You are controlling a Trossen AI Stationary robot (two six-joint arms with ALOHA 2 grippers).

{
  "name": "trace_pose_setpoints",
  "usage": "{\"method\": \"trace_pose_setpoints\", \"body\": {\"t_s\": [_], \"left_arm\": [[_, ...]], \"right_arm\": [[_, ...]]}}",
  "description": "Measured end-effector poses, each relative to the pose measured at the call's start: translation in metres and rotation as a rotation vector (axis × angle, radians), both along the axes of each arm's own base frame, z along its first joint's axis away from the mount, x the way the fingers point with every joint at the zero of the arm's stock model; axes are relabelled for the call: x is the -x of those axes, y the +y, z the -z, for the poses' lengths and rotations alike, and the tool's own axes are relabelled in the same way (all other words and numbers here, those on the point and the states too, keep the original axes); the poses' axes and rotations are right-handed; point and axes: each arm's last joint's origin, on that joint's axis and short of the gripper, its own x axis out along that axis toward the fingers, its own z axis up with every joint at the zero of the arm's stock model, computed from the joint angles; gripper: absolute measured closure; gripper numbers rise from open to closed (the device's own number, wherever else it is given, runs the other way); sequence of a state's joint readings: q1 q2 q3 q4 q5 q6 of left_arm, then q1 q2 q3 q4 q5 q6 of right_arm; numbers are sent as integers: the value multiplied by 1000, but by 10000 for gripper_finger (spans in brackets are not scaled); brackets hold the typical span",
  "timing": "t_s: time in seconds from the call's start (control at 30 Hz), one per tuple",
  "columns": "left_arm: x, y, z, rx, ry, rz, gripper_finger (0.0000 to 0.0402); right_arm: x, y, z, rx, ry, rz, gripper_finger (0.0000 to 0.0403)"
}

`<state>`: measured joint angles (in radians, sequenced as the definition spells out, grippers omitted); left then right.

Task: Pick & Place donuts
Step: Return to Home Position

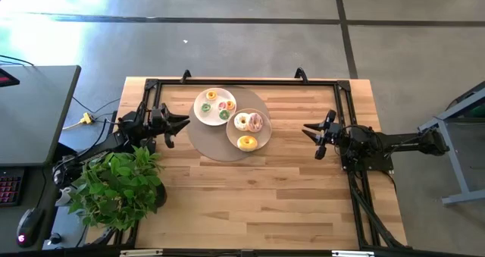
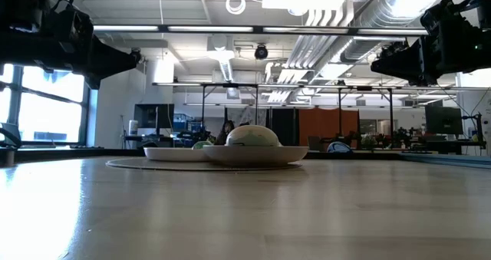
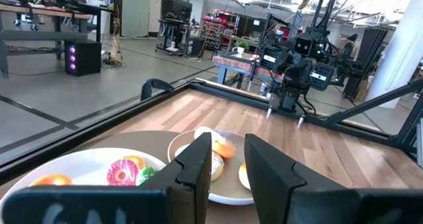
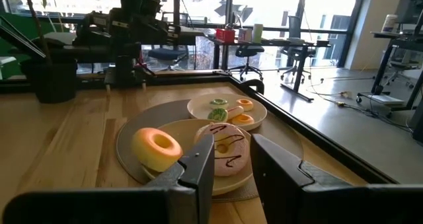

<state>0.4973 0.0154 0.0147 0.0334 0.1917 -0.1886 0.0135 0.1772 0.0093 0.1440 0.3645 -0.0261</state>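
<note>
Donuts [image 4: 158, 148] gathered on two plates at the far middle of the desk [image 1: 265, 196], eight small rings in all. On the beige plate [image 1: 261, 138], the one nearer the right arm: a white-frosted donut [image 1: 242, 121] and a pink-frosted donut [image 1: 256, 122] side by side and touching, the pink one striped with dark drizzle, and a yellow donut [image 1: 247, 142] just beside them toward the near edge. On the white plate [image 1: 201, 117], toward the left arm and the far rail: five tinier rings packed close, among them two green donuts [image 1: 206, 108], a small pink donut [image 1: 222, 105] and two orange donuts [image 1: 211, 96]. Rims of the two plates meeting, both resting on a round grey-brown mat [image 1: 201, 143].

Left end effector [image 3: 228, 141] held above the desk's left side, near the white plate but clear of it, fingers spread with a narrow gap, pinching nothing, pointed across the plates. Right end effector [image 4: 232, 141] raised over the right side of the desk, well apart from the beige plate, fingers likewise spread and empty, facing the left arm.

Potted green plant [image 1: 121, 185] at the near left corner, just beside the left arm.
</note>
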Motion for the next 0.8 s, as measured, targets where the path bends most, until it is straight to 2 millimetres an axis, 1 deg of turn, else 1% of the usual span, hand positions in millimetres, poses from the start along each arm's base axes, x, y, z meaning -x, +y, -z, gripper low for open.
{"method": "trace_pose_setpoints", "body": {"t_s": [0.2,0.37,0.8], "left_arm": [[0,0,0,3,-1,4,312],[0,-1,-2,48,-10,24,312],[0,-1,-2,51,-7,25,312]], "right_arm": [[0,0,0,0,0,0,308],[0,0,0,0,0,0,308],[0,0,0,0,1,0,308]]}}
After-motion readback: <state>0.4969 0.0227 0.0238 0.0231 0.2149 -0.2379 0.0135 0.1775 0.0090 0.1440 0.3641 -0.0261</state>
